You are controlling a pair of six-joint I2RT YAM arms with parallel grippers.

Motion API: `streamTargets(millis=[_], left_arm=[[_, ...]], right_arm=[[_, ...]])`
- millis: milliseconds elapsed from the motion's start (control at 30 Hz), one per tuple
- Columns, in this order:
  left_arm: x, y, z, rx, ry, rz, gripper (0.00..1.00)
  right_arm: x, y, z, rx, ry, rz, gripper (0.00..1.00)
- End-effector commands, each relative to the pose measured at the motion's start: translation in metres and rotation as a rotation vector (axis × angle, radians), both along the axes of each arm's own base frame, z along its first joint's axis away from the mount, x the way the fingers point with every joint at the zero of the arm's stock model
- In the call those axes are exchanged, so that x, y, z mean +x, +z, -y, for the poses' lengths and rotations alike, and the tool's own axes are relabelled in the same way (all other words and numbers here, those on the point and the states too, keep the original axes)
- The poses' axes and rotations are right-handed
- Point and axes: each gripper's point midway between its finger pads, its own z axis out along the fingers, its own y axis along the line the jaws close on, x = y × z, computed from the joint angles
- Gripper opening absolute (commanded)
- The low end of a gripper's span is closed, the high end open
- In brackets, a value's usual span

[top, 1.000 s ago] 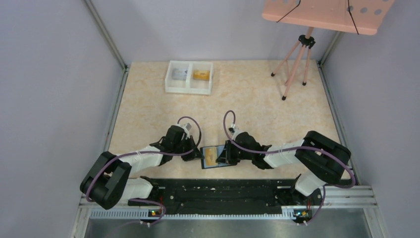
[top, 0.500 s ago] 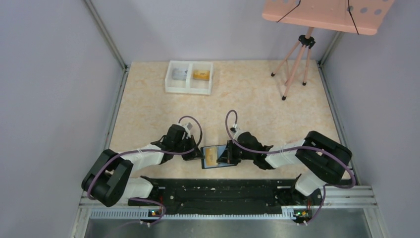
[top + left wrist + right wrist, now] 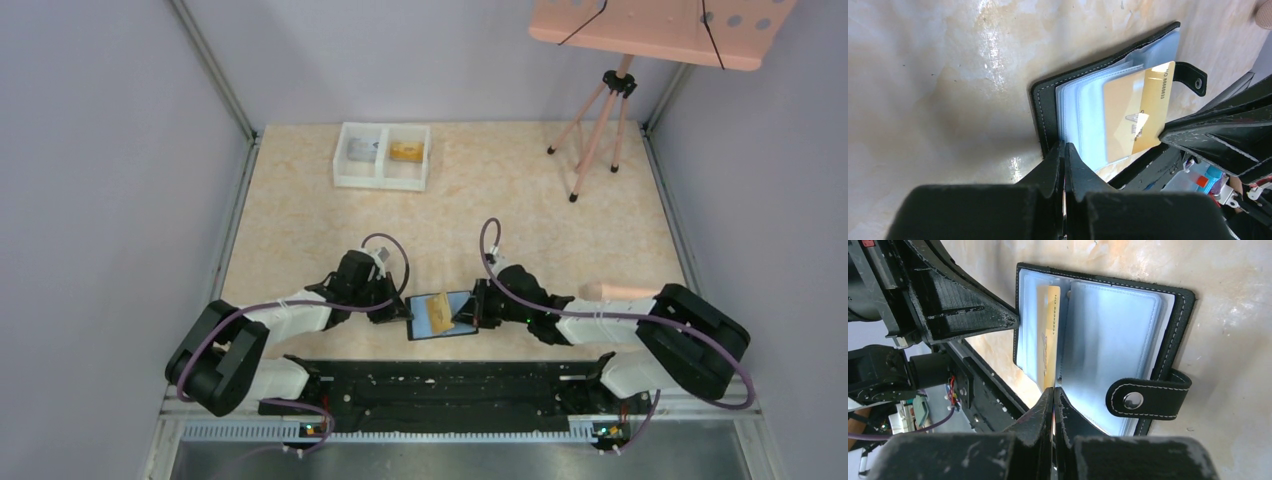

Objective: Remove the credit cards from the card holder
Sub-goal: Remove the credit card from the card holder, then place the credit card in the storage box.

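Observation:
The black card holder [image 3: 425, 325] lies open on the table between my arms, with blue-grey plastic sleeves showing. My left gripper [image 3: 404, 312] is shut on its left edge; in the left wrist view the tips [image 3: 1064, 146] pinch the holder's border [image 3: 1043, 112]. My right gripper [image 3: 475, 313] is shut on an orange-gold credit card [image 3: 441, 310]. That card [image 3: 1049, 335] sticks partly out of a sleeve of the holder [image 3: 1113, 330] and runs down into my right gripper [image 3: 1053, 389]. It also shows in the left wrist view [image 3: 1135, 115].
A white two-compartment tray [image 3: 382, 180] holding small items stands at the back. A pink tripod stand [image 3: 600, 120] is at the back right. A pinkish rod-like thing [image 3: 620, 290] lies by the right arm. The black base rail [image 3: 440, 385] runs along the near edge.
My right gripper has moved right, drawing the gold card partly out of the sleeve. The right arm has swung right, uncovering the pinkish thing. The left gripper stays on the holder.

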Motion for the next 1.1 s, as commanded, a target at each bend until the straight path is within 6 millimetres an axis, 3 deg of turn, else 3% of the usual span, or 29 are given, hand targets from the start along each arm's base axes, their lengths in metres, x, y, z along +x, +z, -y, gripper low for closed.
streamTargets(millis=[0,133,367,467,733,1067], left_arm=[[0.002,-0.014,-0.013,0.093,0.018,0.014,0.02],[-0.002,-0.005,-0.009,0.068,0.007,-0.001,0.06],[0.011,0.037,0.002,0.006,-0.011,0.084,0.25],[0.019,0.054,0.005,-0.008,-0.023,0.144,0.37],[0.024,0.100,0.023,-0.121,-0.119,0.269,0.55],[0.011,0.157,0.039,-0.260,-0.289,0.410,0.60]], right_arm=[[0.004,0.008,0.008,0.000,-0.023,0.031,0.00],[0.001,0.012,0.019,-0.013,-0.029,0.030,0.00],[0.003,0.027,0.036,-0.013,-0.047,0.068,0.00],[0.002,0.039,0.038,0.012,-0.028,0.093,0.00],[-0.008,0.077,0.031,0.081,0.114,0.170,0.00],[-0.037,0.116,0.015,0.219,0.345,0.225,0.00]])
